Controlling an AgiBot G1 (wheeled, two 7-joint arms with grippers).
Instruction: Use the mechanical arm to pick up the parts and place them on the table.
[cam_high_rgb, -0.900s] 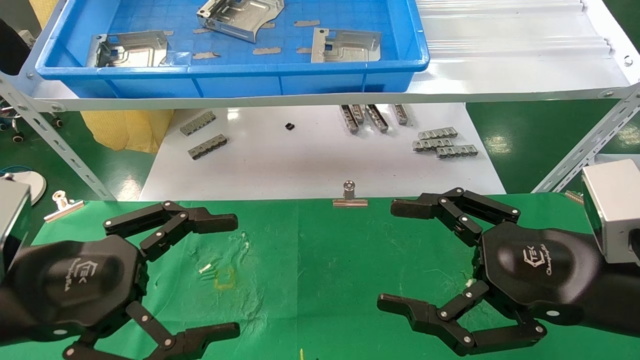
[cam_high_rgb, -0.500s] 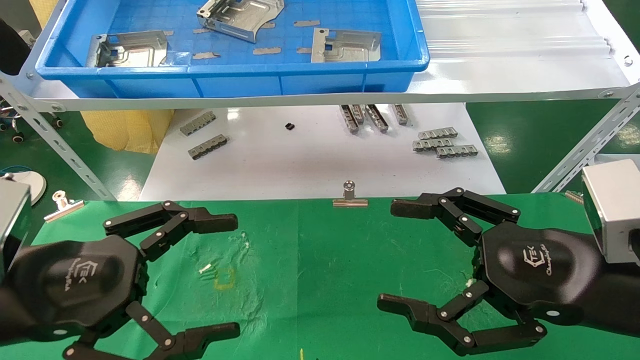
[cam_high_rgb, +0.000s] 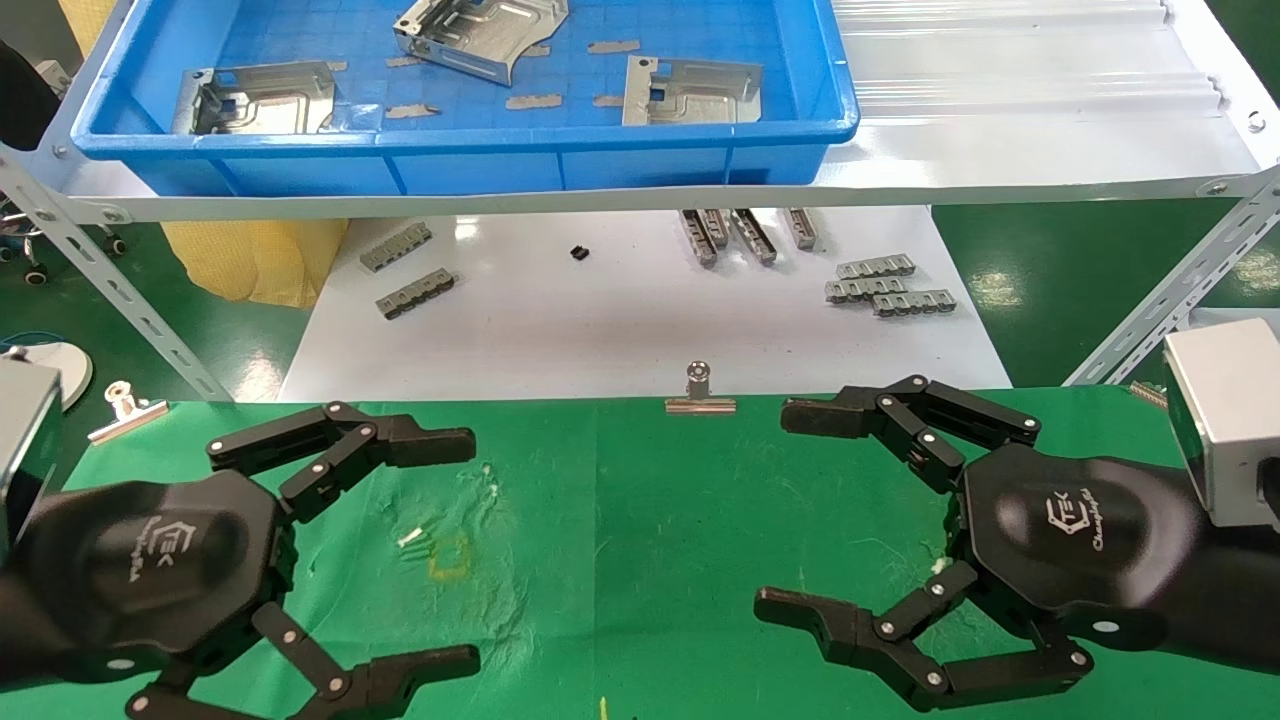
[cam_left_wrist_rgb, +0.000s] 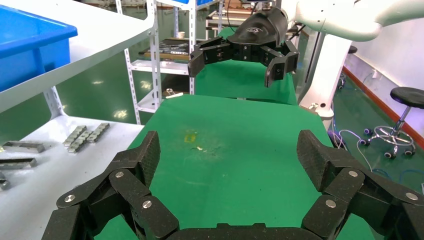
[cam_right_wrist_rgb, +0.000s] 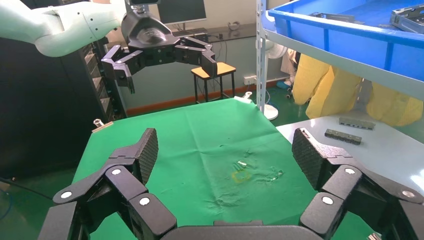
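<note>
Both claws hang spread and empty over the green table (cam_high_rgb: 640, 520) – left claw (cam_high_rgb: 455, 545), right claw (cam_high_rgb: 790, 510) – while the metal plates (cam_high_rgb: 690, 92) lie ahead in the blue tray (cam_high_rgb: 480, 160), upper frame; right claw looks nearer this one

The table (cam_high_rgb: 650, 520), in the lower half of the head view, wears a wrinkled green cloth. A binder clip (cam_high_rgb: 700, 392) grips its far edge at centre, another clip (cam_high_rgb: 125, 408) sits at the upper-left corner. Left of centre the cloth carries a small yellow mark (cam_high_rgb: 448, 556) and white scraps (cam_high_rgb: 410, 538). Nothing of the stamped plates lies on the cloth.
</note>
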